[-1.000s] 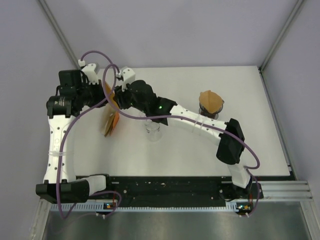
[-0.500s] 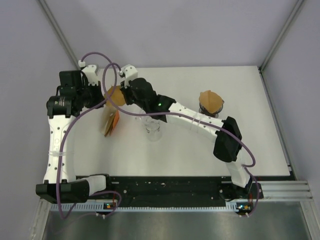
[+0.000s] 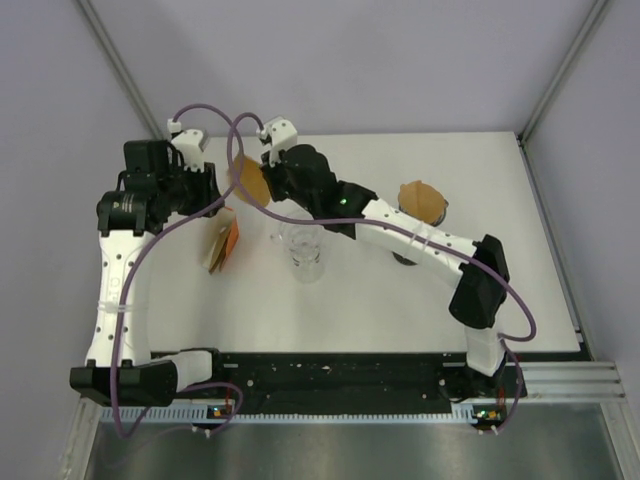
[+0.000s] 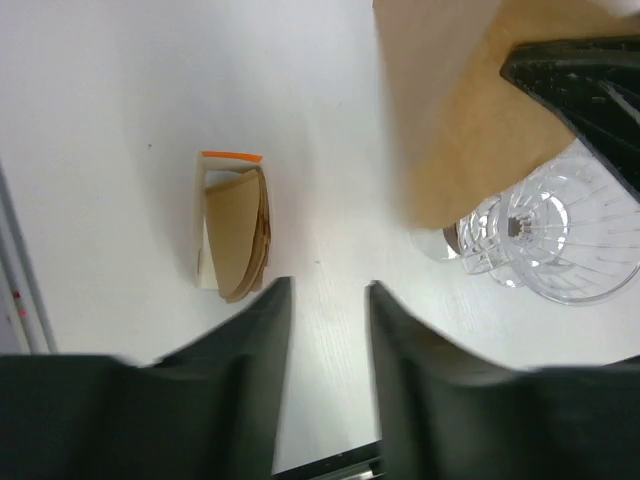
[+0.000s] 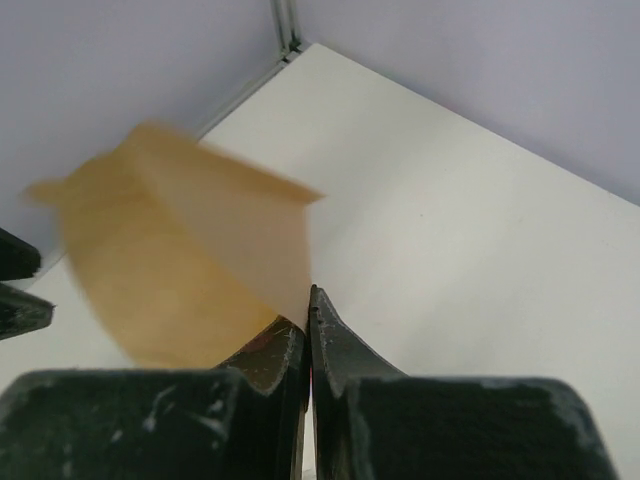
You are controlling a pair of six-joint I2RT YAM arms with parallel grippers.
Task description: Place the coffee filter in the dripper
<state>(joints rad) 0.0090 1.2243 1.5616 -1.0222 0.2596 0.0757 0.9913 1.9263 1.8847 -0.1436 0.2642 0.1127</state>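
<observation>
My right gripper [image 3: 262, 181] is shut on a brown paper coffee filter [image 3: 248, 180] and holds it in the air behind and left of the clear glass dripper [image 3: 303, 252]. In the right wrist view the filter [image 5: 185, 255] is pinched at its edge between the shut jaws of that gripper [image 5: 307, 305]. My left gripper [image 3: 207, 192] is open and empty above the table, near the filter stack [image 3: 222, 243]. The left wrist view shows the left gripper [image 4: 325, 300], the stack [image 4: 238, 232], the held filter [image 4: 465, 110] and the dripper [image 4: 548, 240].
A second dripper [image 3: 422, 204] with a brown filter in it stands at the right middle of the table. The filter stack sits in a white holder with an orange edge [image 4: 230, 156]. The table's left rail [image 4: 20, 290] is close to the stack.
My right gripper has taken the filter from my left gripper and moved it back and to the right. The left arm has barely moved.
</observation>
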